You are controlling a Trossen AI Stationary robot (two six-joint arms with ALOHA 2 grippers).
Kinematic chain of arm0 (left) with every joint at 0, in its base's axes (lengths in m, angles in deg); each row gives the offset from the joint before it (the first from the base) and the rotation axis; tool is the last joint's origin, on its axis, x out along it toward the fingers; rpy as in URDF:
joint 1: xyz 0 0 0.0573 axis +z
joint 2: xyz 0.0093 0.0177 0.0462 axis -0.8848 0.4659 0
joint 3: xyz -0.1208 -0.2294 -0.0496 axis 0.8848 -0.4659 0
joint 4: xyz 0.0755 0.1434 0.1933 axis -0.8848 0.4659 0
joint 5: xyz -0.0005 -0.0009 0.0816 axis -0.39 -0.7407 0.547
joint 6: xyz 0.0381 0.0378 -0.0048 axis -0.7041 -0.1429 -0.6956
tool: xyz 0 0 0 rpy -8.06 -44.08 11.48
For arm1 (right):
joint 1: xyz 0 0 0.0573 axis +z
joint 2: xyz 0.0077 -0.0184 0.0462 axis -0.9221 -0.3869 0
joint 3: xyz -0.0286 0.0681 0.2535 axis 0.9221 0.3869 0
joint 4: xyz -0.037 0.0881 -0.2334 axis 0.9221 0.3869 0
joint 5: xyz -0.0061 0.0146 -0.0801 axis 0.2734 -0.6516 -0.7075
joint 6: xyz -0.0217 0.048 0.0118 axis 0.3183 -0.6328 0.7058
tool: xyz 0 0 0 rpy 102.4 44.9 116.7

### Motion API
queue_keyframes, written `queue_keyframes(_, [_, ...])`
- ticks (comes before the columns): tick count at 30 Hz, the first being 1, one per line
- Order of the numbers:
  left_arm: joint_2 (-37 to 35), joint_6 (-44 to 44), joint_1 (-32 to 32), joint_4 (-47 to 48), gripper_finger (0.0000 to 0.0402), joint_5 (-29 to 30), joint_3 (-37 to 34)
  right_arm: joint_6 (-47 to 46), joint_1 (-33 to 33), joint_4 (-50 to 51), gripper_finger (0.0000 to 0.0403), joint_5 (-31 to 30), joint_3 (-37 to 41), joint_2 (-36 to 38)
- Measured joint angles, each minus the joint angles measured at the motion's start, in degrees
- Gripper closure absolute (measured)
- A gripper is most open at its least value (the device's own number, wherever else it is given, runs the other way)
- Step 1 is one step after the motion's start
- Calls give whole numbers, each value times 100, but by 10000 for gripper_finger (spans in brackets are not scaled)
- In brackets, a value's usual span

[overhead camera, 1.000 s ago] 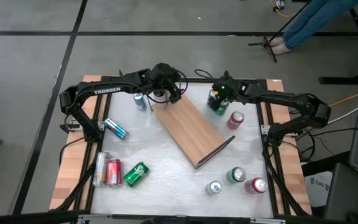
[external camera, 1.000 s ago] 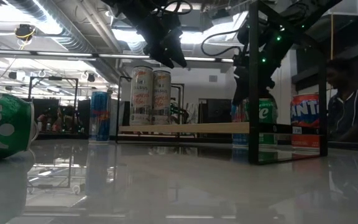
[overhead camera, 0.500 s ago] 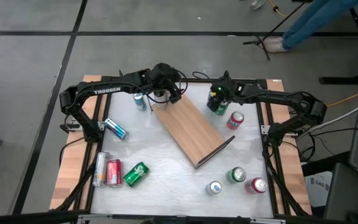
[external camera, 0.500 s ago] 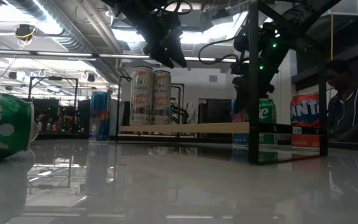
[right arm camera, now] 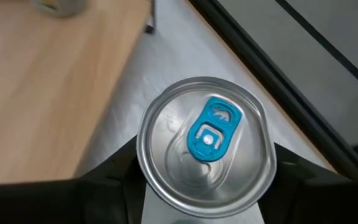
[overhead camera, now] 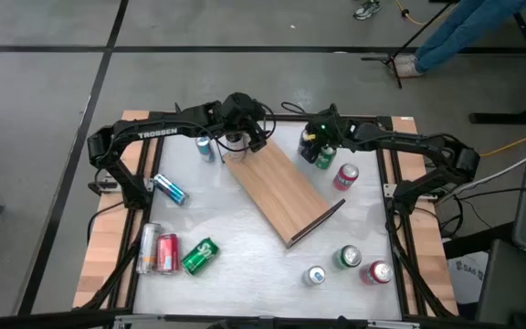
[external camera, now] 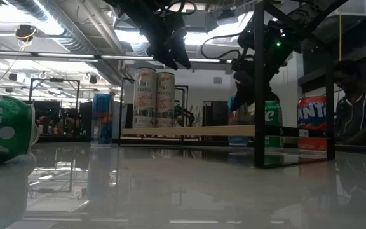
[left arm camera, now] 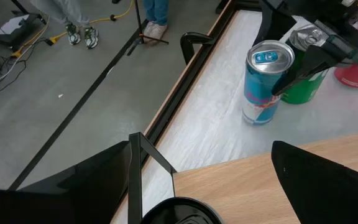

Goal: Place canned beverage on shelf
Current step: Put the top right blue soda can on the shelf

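A slim blue can [overhead camera: 307, 141] stands on the white table just off the shelf's far right corner. My right gripper [right arm camera: 204, 186] is shut on it from above. The shelf [overhead camera: 283, 194], a light wooden board with black rails, lies slantwise mid-table. Two tall pale cans [external camera: 155, 98] stand on the shelf's far left end. My left gripper [external camera: 173, 58] hangs open just above them, touching nothing. In the left wrist view its fingers [left arm camera: 92, 180] frame one can's top [left arm camera: 182, 213]. My right gripper pinches the blue can's upper wall [left arm camera: 286, 73], just under the rim, between its two fingers [right arm camera: 114, 171], one on each side. The fingers come slanting down from the table's right. The can's base [left arm camera: 253, 118] rests on the table, and the can stands about upright.
A green can [overhead camera: 325, 157] and a red can [overhead camera: 345, 175] stand close beside the held can. A blue can [overhead camera: 206, 148] stands left of the shelf. Several cans lie at the near left [overhead camera: 167, 253], three stand at the near right [overhead camera: 347, 258]. A person [external camera: 351, 95] is beyond the table.
My right gripper has edged toward the table's left and its fingers have closed onto the blue can. The can now shows a little left of the green can. My left gripper has kept still.
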Motion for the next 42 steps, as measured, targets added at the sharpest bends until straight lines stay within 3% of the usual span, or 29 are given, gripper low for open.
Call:
queue_keyframes(5, [0, -17, -49, -1, 24, 2, 0, 326, 1, 186, 168, 437, -405, 0])
queue_keyframes(12, [0, -20, -207, -5, 24, 0, 0, 911, 6, 795, 179, 1156, -1149, 2])
queue_keyframes(20, [0, -37, -547, -5, 24, -2, 0, 1342, 67, 1070, 176, 2608, -1397, 9])
queue_keyframes(30, [0, -319, -1038, -5, 24, -1, 0, 1973, 960, 1258, 175, 2579, -1397, 9])
queue_keyframes(42, [0, -334, -1430, -1, 24, -3, 0, 1994, 1616, 1702, 171, 2234, -1372, 9])
